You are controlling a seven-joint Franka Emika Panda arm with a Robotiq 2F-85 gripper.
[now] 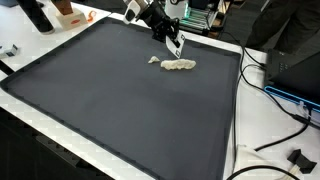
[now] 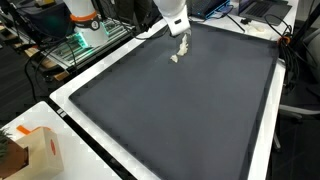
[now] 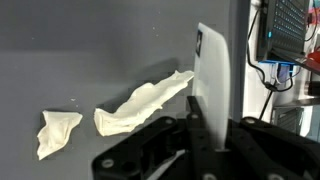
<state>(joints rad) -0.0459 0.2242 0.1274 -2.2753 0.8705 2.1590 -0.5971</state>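
Note:
My gripper (image 1: 172,40) hangs over the far part of a large dark mat (image 1: 120,110) and also shows in an exterior view (image 2: 177,24). Its fingers (image 3: 205,135) are shut on a stiff white flat strip (image 3: 212,80) that stands upright between them. Just below and beside the strip, a long crumpled white piece (image 3: 140,105) lies on the mat, with a smaller crumpled white piece (image 3: 57,132) a short way from it. Both pieces show in both exterior views, the long one (image 1: 181,65) (image 2: 184,44) and the small one (image 1: 153,60) (image 2: 175,57).
The mat lies on a white table (image 1: 250,150) and fills most of it. An orange-and-white box (image 1: 68,12) stands at a far corner. A cardboard box (image 2: 30,150) sits off the mat's near corner. Cables (image 1: 285,100) and electronics (image 3: 288,30) lie beyond the mat's edge.

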